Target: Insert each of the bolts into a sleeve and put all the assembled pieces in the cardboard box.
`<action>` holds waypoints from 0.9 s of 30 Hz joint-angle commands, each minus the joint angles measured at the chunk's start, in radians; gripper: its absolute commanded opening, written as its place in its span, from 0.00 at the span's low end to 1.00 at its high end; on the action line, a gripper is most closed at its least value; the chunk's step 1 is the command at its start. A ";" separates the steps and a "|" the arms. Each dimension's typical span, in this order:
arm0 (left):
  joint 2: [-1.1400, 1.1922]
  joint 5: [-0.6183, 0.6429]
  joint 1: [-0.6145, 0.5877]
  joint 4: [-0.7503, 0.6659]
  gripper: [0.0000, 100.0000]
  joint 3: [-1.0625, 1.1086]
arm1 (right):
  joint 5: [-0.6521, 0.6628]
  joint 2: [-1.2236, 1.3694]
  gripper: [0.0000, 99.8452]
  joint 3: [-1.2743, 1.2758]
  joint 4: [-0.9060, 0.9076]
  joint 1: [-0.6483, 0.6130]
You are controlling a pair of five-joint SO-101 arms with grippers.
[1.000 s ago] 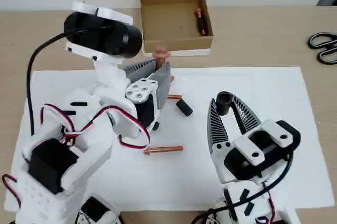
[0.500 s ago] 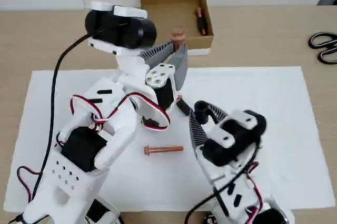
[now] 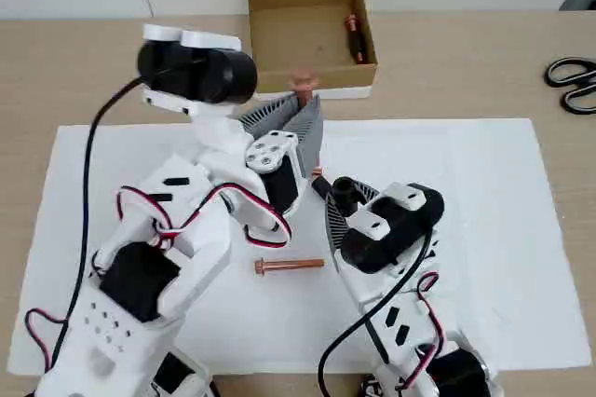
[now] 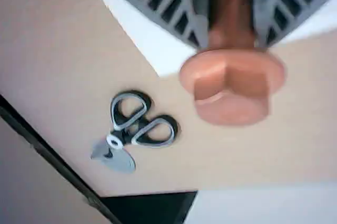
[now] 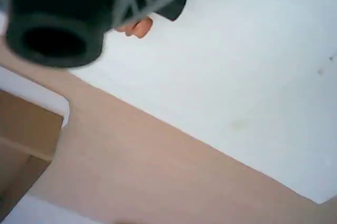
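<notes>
My left gripper [image 3: 300, 110] is shut on a copper bolt [image 3: 301, 83], held head-up just in front of the cardboard box [image 3: 270, 38]. The left wrist view has the bolt's hex head [image 4: 231, 84] close up, the shank clamped between grey fingers [image 4: 184, 3]. My right gripper [image 3: 346, 201] is shut on a black sleeve [image 3: 345, 190], a little in front and to the right of the left gripper. That sleeve's open bore [image 5: 52, 40] faces the right wrist camera. One assembled piece [image 3: 354, 35] lies in the box. A loose bolt [image 3: 290, 266] lies on the white sheet [image 3: 484, 229].
A second black sleeve [image 5: 174, 7] and a copper bolt end [image 5: 136, 26] lie on the sheet between the arms. Scissors [image 3: 570, 80] rest on the wooden table at the far right, also as scissors [image 4: 138, 129]. The sheet's right half is free.
My right gripper carried the sleeve leftward, close to the left gripper. The left gripper swung the bolt toward the box, then drew back slightly.
</notes>
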 commanded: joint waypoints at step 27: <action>-0.232 0.031 0.074 -0.457 0.01 0.472 | -0.101 -0.008 0.00 -0.011 0.087 -0.001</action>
